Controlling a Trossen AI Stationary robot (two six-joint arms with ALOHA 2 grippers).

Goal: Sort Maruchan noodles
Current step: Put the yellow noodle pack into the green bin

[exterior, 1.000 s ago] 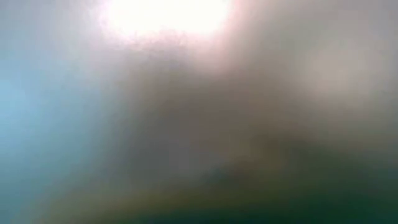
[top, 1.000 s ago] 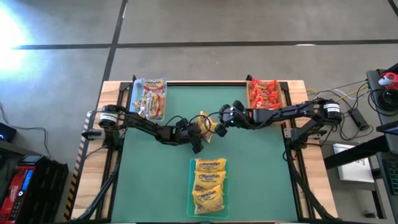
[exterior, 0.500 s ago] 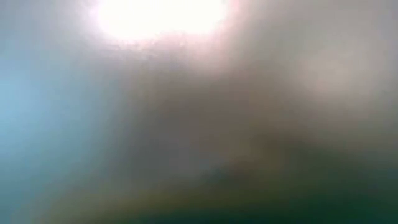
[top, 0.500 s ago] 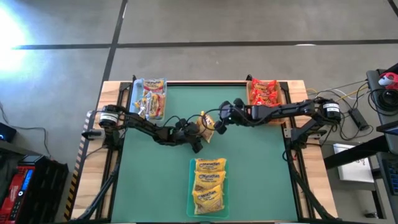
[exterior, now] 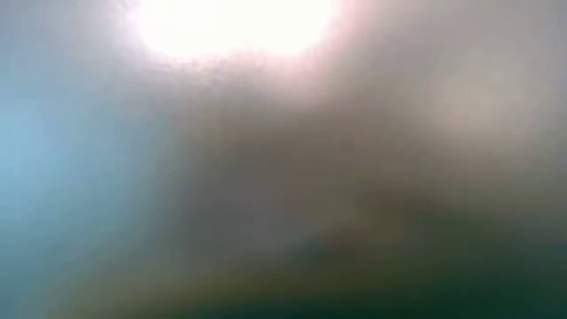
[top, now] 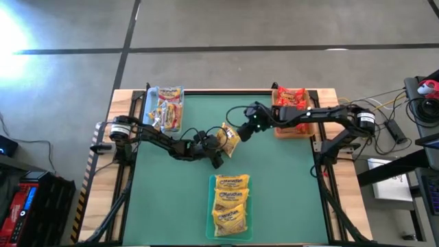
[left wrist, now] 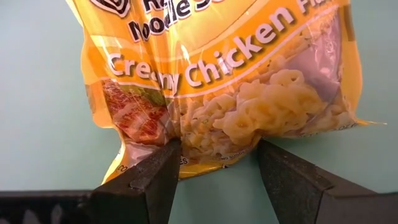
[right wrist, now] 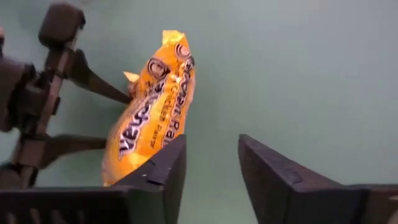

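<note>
Right gripper (top: 248, 127) has let go, fingers apart, backing off; left gripper (top: 218, 147) touches yellow packet (top: 229, 139) on green table (top: 288, 185).

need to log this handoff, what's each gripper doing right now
left gripper: part open at the yellow noodle packet, touching its bottom edge.
right gripper: open, empty, clear of the packet.

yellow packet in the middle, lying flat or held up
Not held up: the yellow packet rests on the table against the left tool's fingers; right tool is apart, open.
</note>
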